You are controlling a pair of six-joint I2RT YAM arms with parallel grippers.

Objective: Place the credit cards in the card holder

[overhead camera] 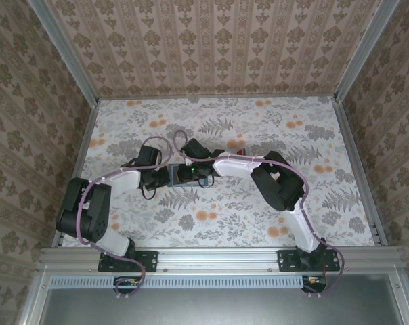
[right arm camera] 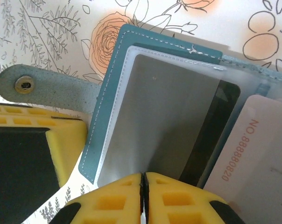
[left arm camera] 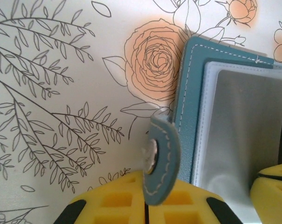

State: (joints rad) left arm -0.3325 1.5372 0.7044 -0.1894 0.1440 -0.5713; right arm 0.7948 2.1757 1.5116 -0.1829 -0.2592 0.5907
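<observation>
- the card holder (right arm camera: pixel 108 107) lies open on the flowered counter (overhead camera: pixel 225 210), between the two sets of jaws. it sits straight ahead of the right jaws and just to the right of the left jaws.
- the left jaws are pressed together. the snap tab (left arm camera: pixel 157 158) rises out of their seam, so they appear to pinch the holder by that tab and pin it in place.
- the right jaws are slightly open, their tips at the near edge of the clear sleeve (right arm camera: pixel 145 116). i cannot tell whether they rest on the sleeve.
- a pale credit card (right arm camera: pixel 264 163) with red digits lies just right of the right jaws, over the holder's far-right panel. its long axis runs away from the jaws, tilted a little.
- the coming move turns on this: the card sits on the right jaws' side, well apart from the left ones, so the right arm is the nearer one. the sleeve mouth looks to lie between the card and the jaws.
</observation>
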